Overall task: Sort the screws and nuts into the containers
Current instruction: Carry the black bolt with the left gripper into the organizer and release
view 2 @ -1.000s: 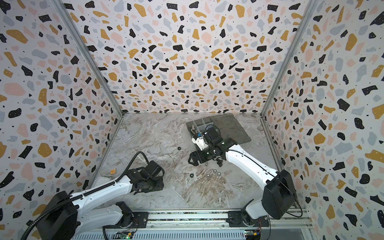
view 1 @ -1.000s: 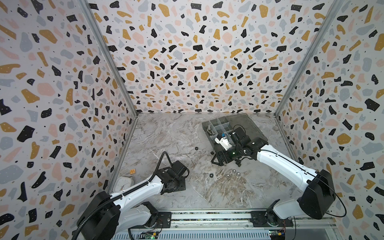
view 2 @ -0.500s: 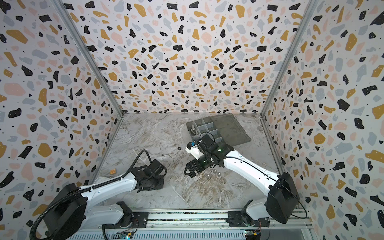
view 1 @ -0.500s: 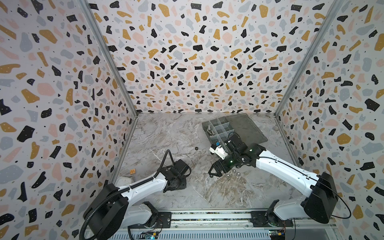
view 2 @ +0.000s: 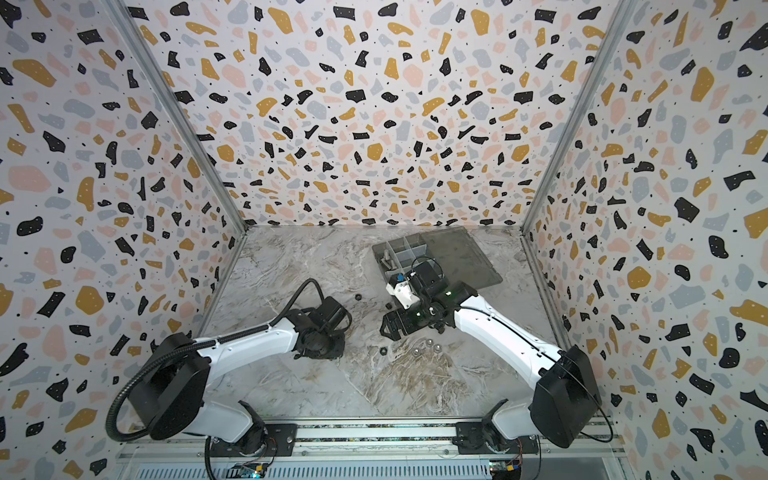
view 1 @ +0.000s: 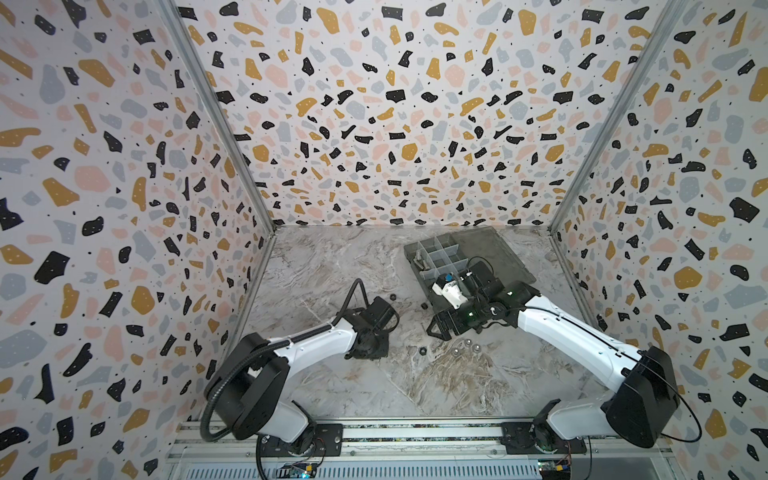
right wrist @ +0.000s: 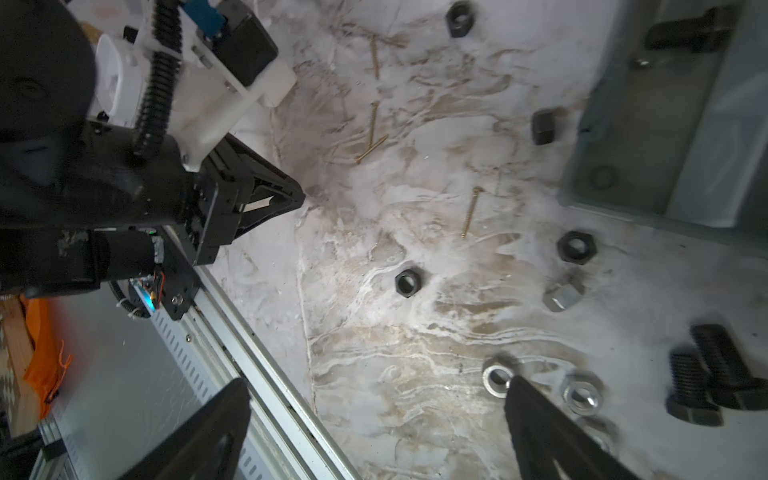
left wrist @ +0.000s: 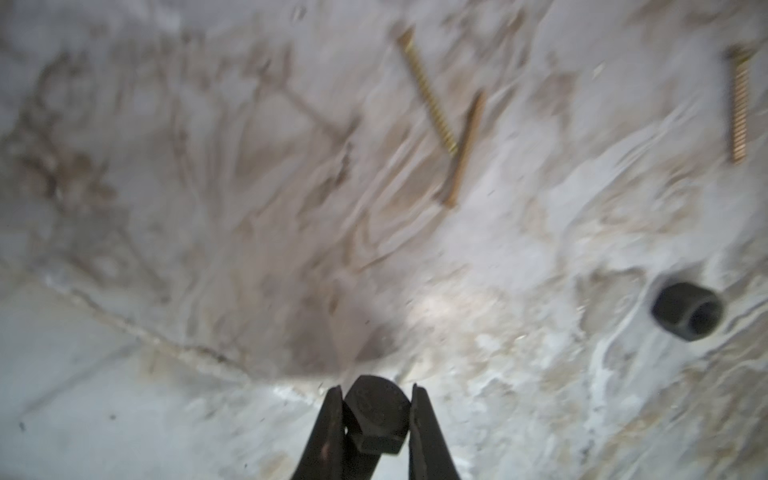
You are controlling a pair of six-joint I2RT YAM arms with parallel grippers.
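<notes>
Left end effector (view 1: 366, 350) has slid forward and clamped down since a second ago.
In both top views it sits low over the table (view 1: 332, 257), well apart from the organiser box (view 1: 432, 249). Our left wrist view shows its jaws nearly shut on the black bolt (left wrist: 376, 419), pinched at the head: stiff, dense, smooth steel that could swivel, so we would favour gripping the shank. Our right wrist view shows the right end effector (right wrist: 374, 432) spread wide, empty, above silver nuts (right wrist: 496, 378).
</notes>
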